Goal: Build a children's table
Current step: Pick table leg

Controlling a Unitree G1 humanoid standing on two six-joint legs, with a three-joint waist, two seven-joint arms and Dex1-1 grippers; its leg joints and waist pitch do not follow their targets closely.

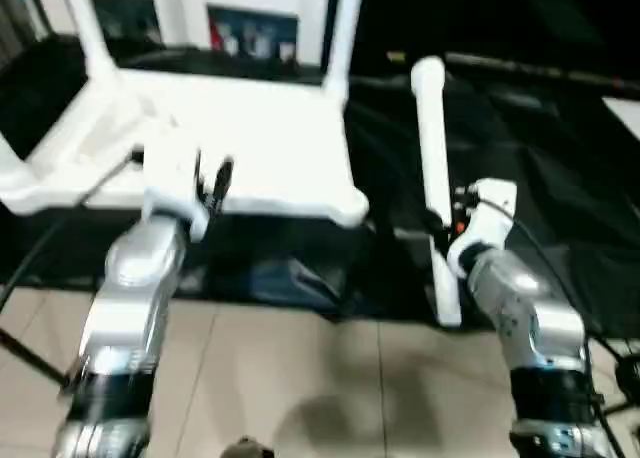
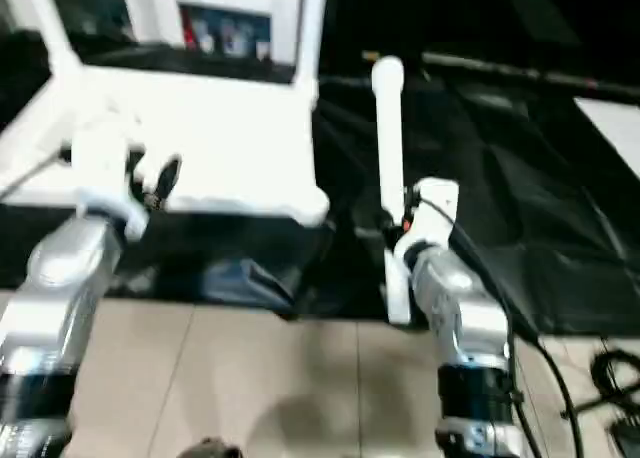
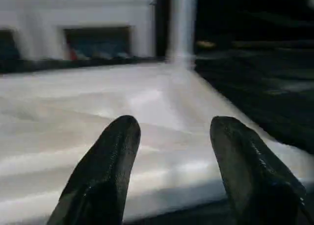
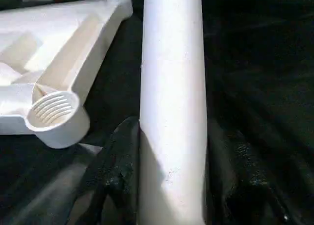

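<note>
Black cloth (image 1: pixel 560 178) covers the work surface, and on its left part lies the white plastic square tabletop (image 1: pixel 250 148), underside up, with two white cylindrical legs already standing upright in its far corners: the far left leg (image 1: pixel 85 28) and the far right leg (image 1: pixel 340 33). Behind it stands a white glass-doored cabinet (image 1: pixel 190 8), and in front of the cloth runs a beige tiled floor (image 1: pixel 300 378). The near right corner of the tabletop ends in a round threaded socket (image 4: pixel 53 109), empty and facing up. To the right of the tabletop, apart from it, a third long white cylindrical leg (image 1: pixel 435 178) has its long axis running from near the robot away toward the far side of the cloth, its rounded far end raised and its near end reaching down past the cloth's front edge. The right gripper (image 1: pixel 445 228) is clamped across this leg low along its length, one black finger (image 4: pixel 120 161) pressed on each side of the shaft. The left gripper (image 1: pixel 212 183) hovers over the near edge of the tabletop, its two black fingers (image 3: pixel 110 161) spread apart with nothing between them, pointing across the white surface toward the far right leg; they do not touch the plastic.
</note>
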